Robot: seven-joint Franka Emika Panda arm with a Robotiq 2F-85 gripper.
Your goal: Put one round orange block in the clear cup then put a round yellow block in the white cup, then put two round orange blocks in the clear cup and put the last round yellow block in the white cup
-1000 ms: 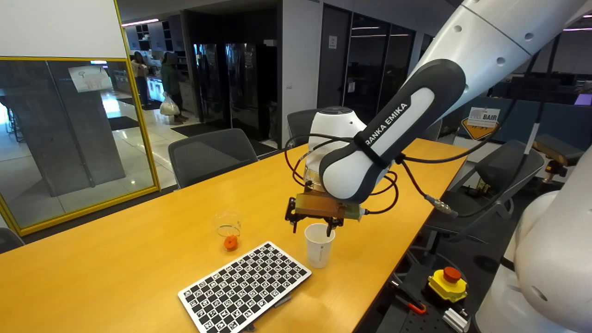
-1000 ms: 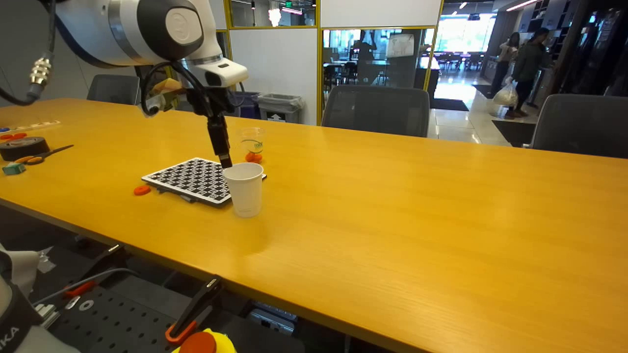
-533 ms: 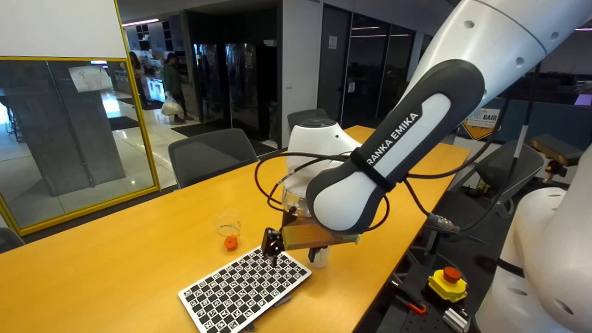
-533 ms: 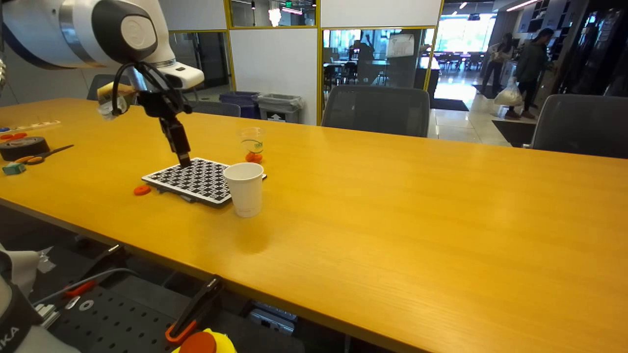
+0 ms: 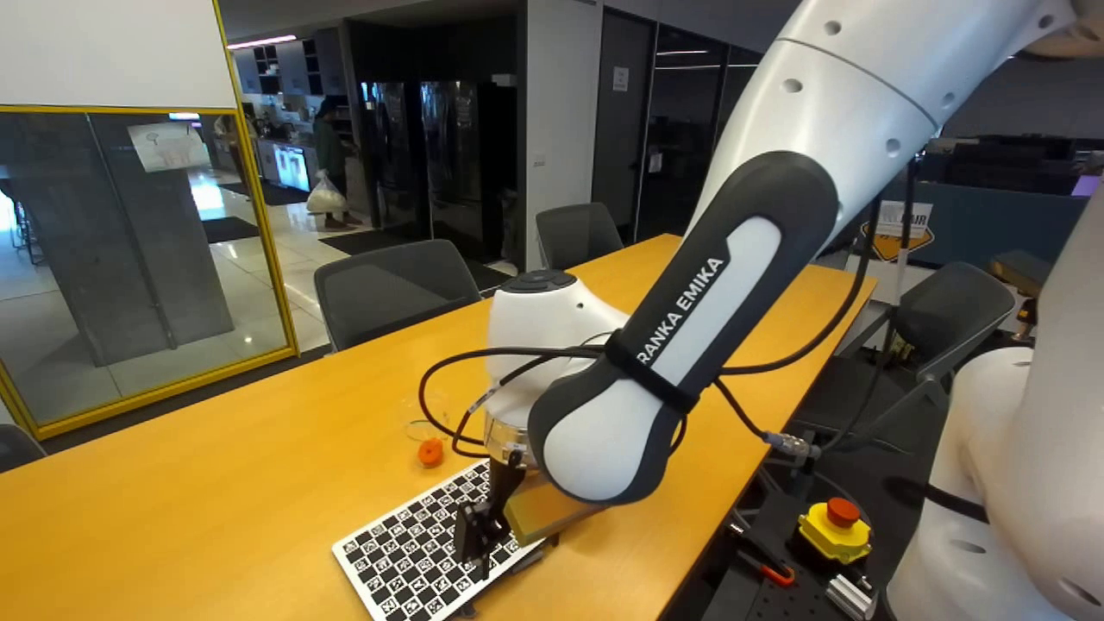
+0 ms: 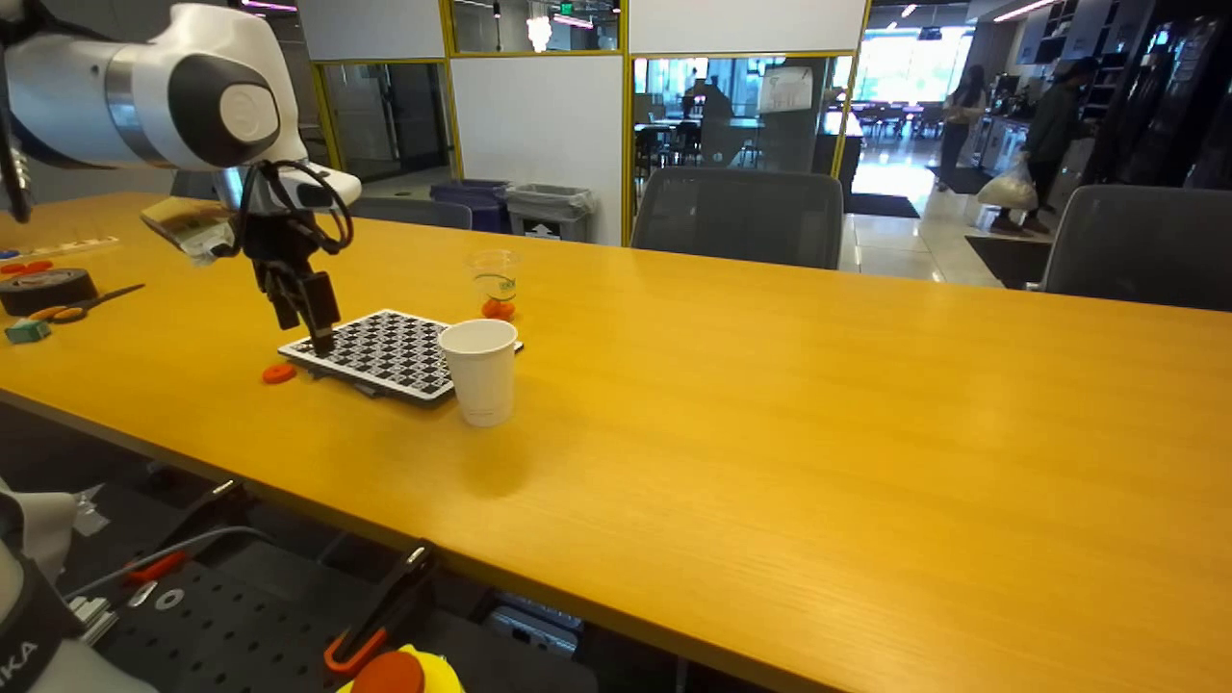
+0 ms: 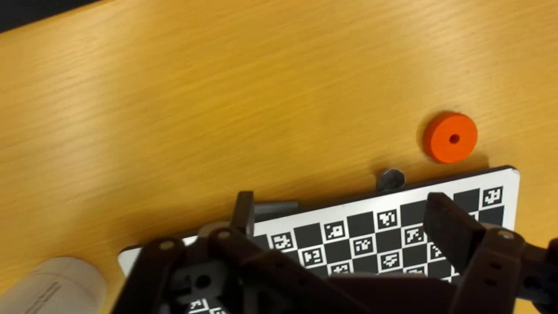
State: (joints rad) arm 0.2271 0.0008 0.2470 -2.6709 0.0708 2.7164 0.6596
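One round orange block (image 6: 279, 373) lies flat on the table by the near corner of the patterned board; it also shows in the wrist view (image 7: 451, 138). Orange blocks (image 6: 498, 309) lie in the bottom of the clear cup (image 6: 494, 269), also seen in an exterior view (image 5: 430, 453). The white cup (image 6: 481, 377) stands upright; in the wrist view its side (image 7: 56, 288) shows at the lower left. The round yellow blocks are out of view; the white cup's inside is hidden. My gripper (image 7: 340, 198) is open and empty above the board's edge, beside the loose orange block.
The checkered board (image 6: 385, 354) lies between the cups and the loose block. A tape roll (image 6: 46, 289), scissors (image 6: 82, 308), a green block (image 6: 27, 331) and more orange pieces (image 6: 27, 268) lie farther along the table. A red-topped emergency button (image 5: 841, 513) stands off the table.
My gripper has moved away from above the white cup, across the board toward the loose orange block, and come lower. It stays open. The cups and blocks have not moved.
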